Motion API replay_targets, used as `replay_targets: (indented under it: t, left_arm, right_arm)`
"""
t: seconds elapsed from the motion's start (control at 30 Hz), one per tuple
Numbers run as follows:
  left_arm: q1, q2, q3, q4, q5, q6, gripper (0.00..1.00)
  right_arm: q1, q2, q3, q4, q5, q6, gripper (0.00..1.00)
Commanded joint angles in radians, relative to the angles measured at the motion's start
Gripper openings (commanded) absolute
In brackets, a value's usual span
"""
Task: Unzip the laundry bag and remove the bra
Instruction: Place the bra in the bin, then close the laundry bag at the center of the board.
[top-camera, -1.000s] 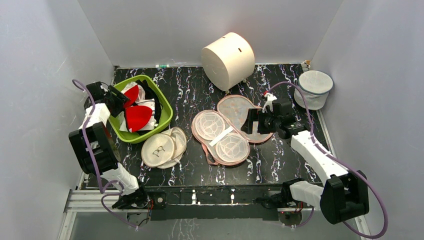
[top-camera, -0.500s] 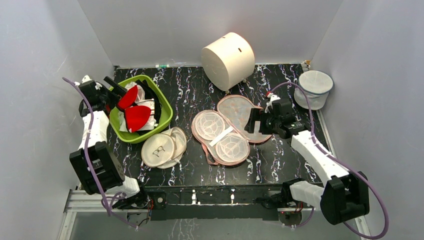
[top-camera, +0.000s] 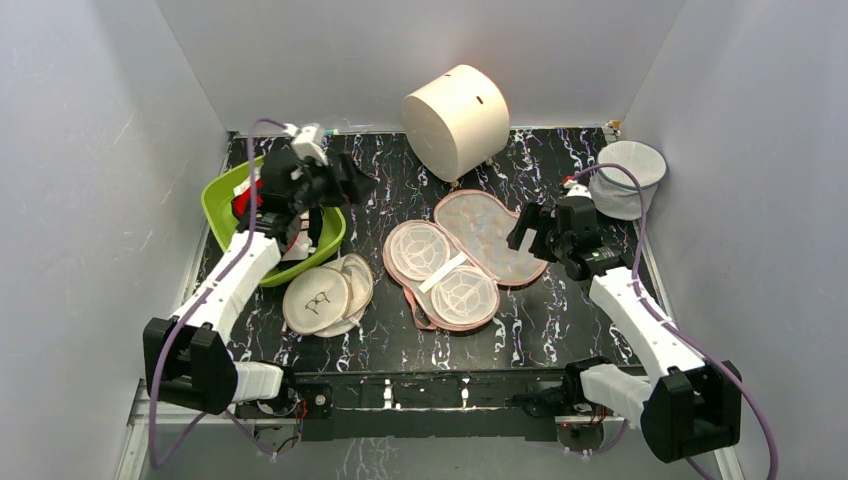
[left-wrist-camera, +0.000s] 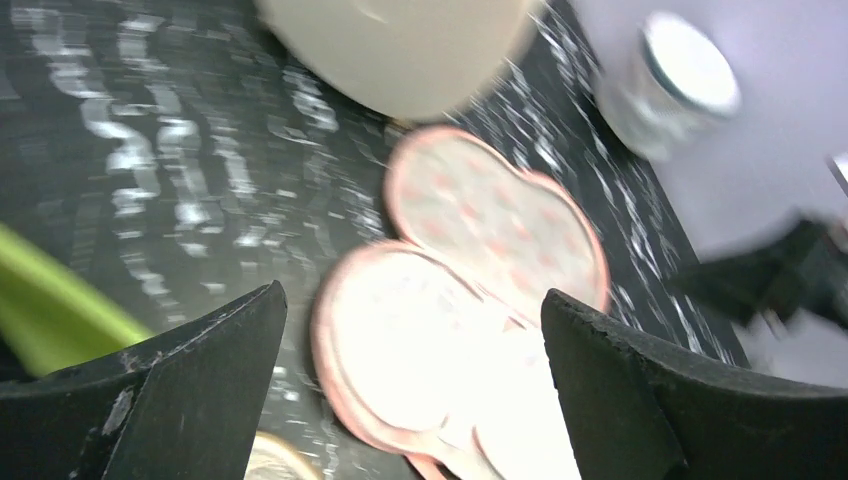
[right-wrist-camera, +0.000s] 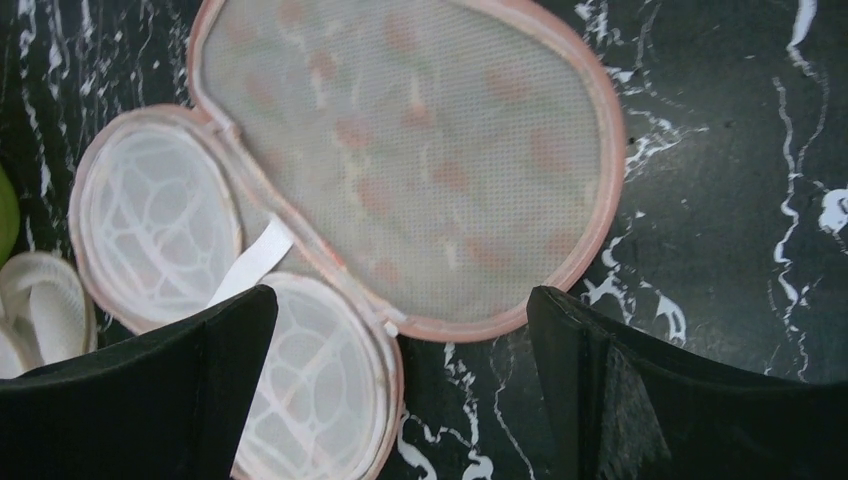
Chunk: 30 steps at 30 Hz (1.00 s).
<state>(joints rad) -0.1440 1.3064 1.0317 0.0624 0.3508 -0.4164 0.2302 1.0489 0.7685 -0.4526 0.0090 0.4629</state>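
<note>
The laundry bag (top-camera: 460, 255) lies unzipped and spread flat at the table's middle. Its peach mesh lid (right-wrist-camera: 420, 170) is to the right and its white-lined cups (right-wrist-camera: 160, 220) to the left. Only a scrap of the red bra (top-camera: 241, 206) shows in the green bin, behind my left arm. My left gripper (top-camera: 340, 185) hovers open over the bin's right rim and holds nothing. In the blurred left wrist view the laundry bag (left-wrist-camera: 480, 300) shows between its fingers (left-wrist-camera: 200, 380). My right gripper (top-camera: 530, 232) stands open and empty just above the lid's right edge.
The green bin (top-camera: 222, 195) with white cloths sits at the back left. Beige discs with a glasses mark (top-camera: 320, 298) lie in front of it. A large beige cylinder (top-camera: 455, 120) stands at the back, and a white mesh basket (top-camera: 625, 178) is in the right corner.
My left gripper opened wide, then swung right from the bin's left side across to its right rim. The bra stays in the bin. My right gripper drifted slightly right.
</note>
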Motion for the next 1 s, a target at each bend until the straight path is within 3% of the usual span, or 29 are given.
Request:
replay_targets:
  t: [0.0,0.17,0.63,0.97]
  left_arm:
    - [-0.159,-0.062,0.004,0.02,0.089,0.116,0.98]
    - [-0.198,-0.077,0.009,0.013,0.089,0.126,0.98]
    - [-0.211,-0.086,0.006,0.02,0.104,0.109,0.99]
    - [-0.212,-0.086,0.004,0.032,0.128,0.09,0.98]
  right_arm:
    - [-0.092,0.069,0.019,0.119,-0.013,-0.011,0.95]
    - [-0.121,0.273,0.157,0.118,-0.066,-0.123,0.74]
    - [-0.125,0.658,0.45,0.09,-0.086,-0.457,0.7]
    - [-0.126,0.854,0.572,0.026,-0.11,-0.543,0.63]
